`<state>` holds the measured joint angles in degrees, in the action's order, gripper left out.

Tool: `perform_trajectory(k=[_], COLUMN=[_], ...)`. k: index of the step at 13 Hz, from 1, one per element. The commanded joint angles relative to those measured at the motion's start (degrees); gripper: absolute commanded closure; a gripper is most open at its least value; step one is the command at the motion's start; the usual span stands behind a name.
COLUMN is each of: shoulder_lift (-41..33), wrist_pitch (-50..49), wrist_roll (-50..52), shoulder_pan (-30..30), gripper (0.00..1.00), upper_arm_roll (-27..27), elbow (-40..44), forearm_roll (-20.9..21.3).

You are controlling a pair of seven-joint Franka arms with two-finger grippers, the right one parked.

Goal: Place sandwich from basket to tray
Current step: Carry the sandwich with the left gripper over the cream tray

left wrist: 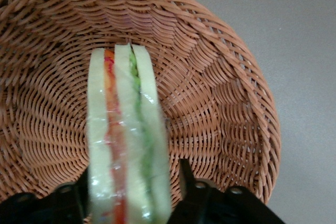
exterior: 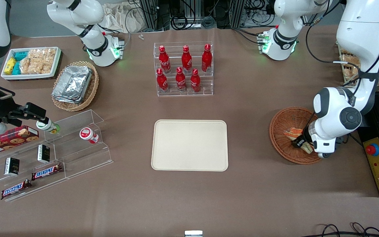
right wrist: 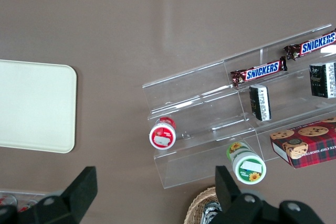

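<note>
The clear-wrapped triangular sandwich [left wrist: 127,140] is clamped between the left gripper's [left wrist: 131,195] black fingers [left wrist: 190,182] inside the reddish-brown woven wicker basket [left wrist: 220,103]; the cream-beige rectangular tray [exterior: 189,145] is left bare on the worktop.

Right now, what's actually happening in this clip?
The left arm's claw is down in the reddish-brown basket, its fingers on either side of the wrapped sandwich. The fingers sit close against the wrap, but a firm grip cannot be confirmed. The sandwich is in the basket and does not look lifted yet. The cream tray, toward the table's middle, holds nothing so far.
</note>
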<state>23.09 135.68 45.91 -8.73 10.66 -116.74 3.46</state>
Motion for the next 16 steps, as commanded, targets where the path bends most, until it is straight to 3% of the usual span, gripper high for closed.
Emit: perform_trajectory(k=[1, 5, 8, 10, 12, 16], shoulder_lift=[-1.2, -5.15, -6.82, -7.53, -7.18, -3.51], wrist_pitch=[1.25, -8.11, -23.39, -33.51, -40.99, -42.26], wrist_roll=[2.35, 2.09, 0.16, -6.49, -10.82, -11.01], shoulder_pan=[-0.32, 0.2, 1.95, 2.23, 2.31, 2.31], gripper=[1.0, 1.0, 1.0, 1.0, 1.0, 1.0], upper_arm_roll=[0.32, 0.76, 1.29, 1.47, 4.78, 16.11], elbow=[-0.34, 4.82, 15.97, 24.75, 33.55, 39.2], forearm_roll=[1.37, 1.81, 3.39, 3.13, 3.13, 2.43])
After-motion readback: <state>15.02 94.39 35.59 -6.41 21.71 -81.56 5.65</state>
